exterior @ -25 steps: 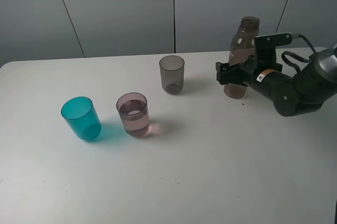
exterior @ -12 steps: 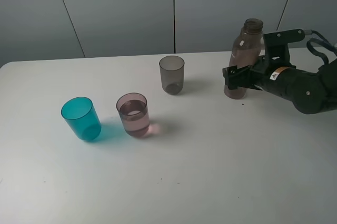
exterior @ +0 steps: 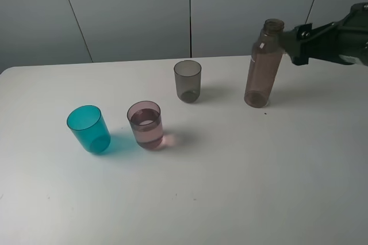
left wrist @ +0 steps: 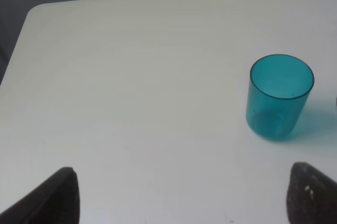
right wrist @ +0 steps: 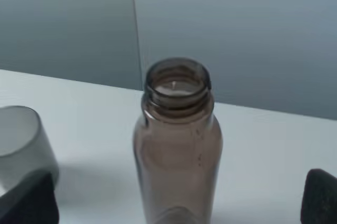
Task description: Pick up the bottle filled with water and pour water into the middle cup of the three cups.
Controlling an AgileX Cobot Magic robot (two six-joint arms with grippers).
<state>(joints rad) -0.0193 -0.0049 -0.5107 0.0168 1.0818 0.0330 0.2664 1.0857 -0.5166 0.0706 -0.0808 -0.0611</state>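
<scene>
**A:** Surface and surroundings?

**B:** One white table [exterior: 230, 187] with a rounded corner at the far left. Grey wall panels [exterior: 132, 9] with dark seams stand behind it. On the table are the three cups and the bottle, all upright.

**A:** Positions?

**B:** The teal cup [exterior: 88, 129] is at the left. The middle cup [exterior: 145, 125], pinkish-mauve, stands just right of it and holds a high level of liquid. The grey cup [exterior: 188, 80] is farther back and to the right. The bottle [exterior: 264, 64] stands well right of the grey cup, uncapped, on the table.

**A:** Anything obscured or cut off?

**B:** The right arm [exterior: 336, 41] runs off the right edge of the exterior view, so most of it is unseen. The left arm does not appear there at all. Whether the bottle holds water cannot be judged from its tinted wall.

**A:** The grippers?

**B:** The right gripper [right wrist: 174, 203] shows only two dark finger pads [right wrist: 31, 205] at the frame corners, set wide apart with the bottle between them and untouched. It sits level with the bottle's neck, just to the right in the exterior view. The left gripper [left wrist: 179, 197] is likewise spread wide, holding nothing, above bare table with the teal cup ahead of it.
</scene>
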